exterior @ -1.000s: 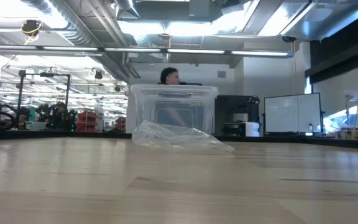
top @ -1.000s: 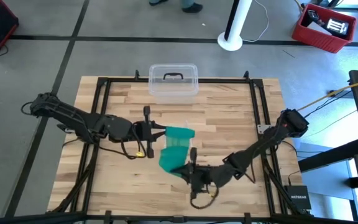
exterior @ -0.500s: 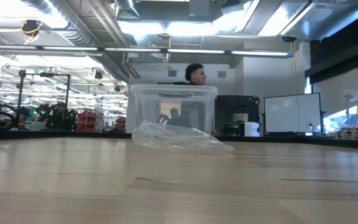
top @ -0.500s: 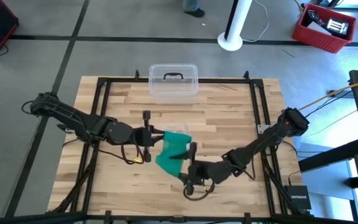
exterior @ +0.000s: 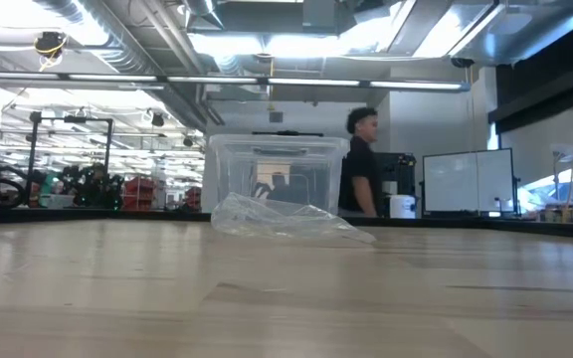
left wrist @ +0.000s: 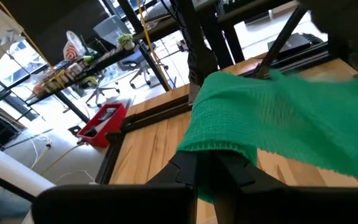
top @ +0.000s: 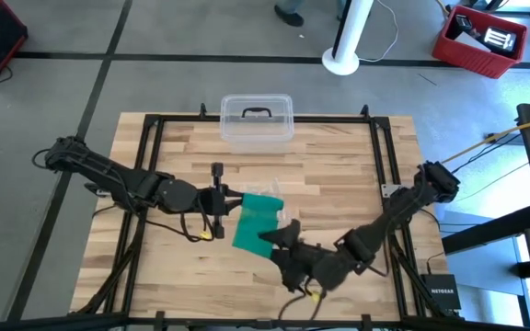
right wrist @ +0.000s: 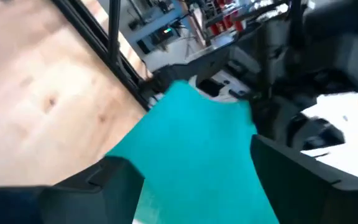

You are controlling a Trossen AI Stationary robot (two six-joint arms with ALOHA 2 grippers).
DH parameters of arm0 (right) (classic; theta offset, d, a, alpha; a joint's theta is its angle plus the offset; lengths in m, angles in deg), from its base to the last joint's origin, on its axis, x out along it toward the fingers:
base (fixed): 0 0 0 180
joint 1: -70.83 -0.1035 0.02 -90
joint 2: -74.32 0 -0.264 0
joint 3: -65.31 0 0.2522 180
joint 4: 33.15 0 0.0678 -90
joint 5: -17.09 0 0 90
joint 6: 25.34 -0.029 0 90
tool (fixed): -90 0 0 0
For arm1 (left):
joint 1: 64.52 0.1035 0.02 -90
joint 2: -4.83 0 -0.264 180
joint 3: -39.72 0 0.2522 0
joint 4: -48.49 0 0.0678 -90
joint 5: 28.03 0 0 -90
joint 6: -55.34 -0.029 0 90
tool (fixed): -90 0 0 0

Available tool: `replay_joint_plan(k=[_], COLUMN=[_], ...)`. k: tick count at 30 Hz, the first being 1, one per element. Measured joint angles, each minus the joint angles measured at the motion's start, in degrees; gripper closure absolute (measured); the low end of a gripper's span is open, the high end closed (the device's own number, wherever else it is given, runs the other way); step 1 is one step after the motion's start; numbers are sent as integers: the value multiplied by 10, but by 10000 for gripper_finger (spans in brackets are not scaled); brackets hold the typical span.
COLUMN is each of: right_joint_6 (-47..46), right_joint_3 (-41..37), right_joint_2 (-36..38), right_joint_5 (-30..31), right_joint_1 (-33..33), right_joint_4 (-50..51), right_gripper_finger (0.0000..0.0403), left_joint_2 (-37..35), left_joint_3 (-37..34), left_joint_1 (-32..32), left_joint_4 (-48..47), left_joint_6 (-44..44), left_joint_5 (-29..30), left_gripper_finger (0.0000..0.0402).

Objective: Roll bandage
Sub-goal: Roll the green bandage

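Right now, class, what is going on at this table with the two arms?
The left gripper is shut on one end of the teal-green bandage, which hangs unrolled as a flat strip above the middle of the wooden table. The right gripper is open at the strip's other end. A clear lidded box and a crinkled plastic wrapper sit farther back.

- The left arm (top: 109,179) is matte black, built of jointed tubular links with black cables looped beneath it.
- The right arm (top: 403,207) is equally dark, with a boxy elbow.
- Small yellow fittings sit near each wrist.
- Both grippers' fingers (right wrist: 297,180) are flat, black and angular.
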Motion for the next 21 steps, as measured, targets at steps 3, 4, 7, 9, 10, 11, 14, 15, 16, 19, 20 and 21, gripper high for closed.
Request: replay_joint_plan(k=[3, 4, 7, 9, 10, 11, 14, 15, 16, 19, 20, 21], right_joint_6=[69, 90, 135, 146, 150, 152, 155, 157, 156, 107, 77, 46], right_joint_3=[0, 0, 0, 0, 0, 0, 0, 0, 0, 0, 0, 0], right_joint_2=[0, 0, 0, 0, 0, 0, 0, 0, 0, 0, 0, 0], right_joint_5=[28, 30, 25, 23, 18, 11, -11, -11, -11, -14, -14, -15], right_joint_1=[-20, -26, -41, -50, -56, -61, -71, -75, -78, -79, -79, -78], right_joint_4=[-12, -16, -16, -16, -16, -17, -21, -25, -26, -26, -26, -27], right_gripper_finger=[113, 113, 113, 113, 113, 113, 113, 113, 113, 113, 113, 113], left_joint_2=[0, 0, 0, 0, 0, 0, 0, 0, 0, 0, 0, 0], left_joint_3=[0, 0, 0, 0, 0, 0, 0, 0, 0, 0, 0, 0], left_joint_1=[0, 0, 1, 4, 5, 6, 11, 12, 13, 14, 14, 14], left_joint_4=[0, 1, 2, 2, 1, 1, 1, 1, 1, 1, 1, 1], left_joint_6=[-1, -3, -5, -4, -3, -3, -4, -4, -4, -4, -4, -5], left_joint_5=[0, 0, 0, -1, -1, 0, 0, 0, 0, 0, 0, 0], left_gripper_finger=[389, 389, 389, 389, 389, 389, 389, 389, 389, 389, 389, 389])
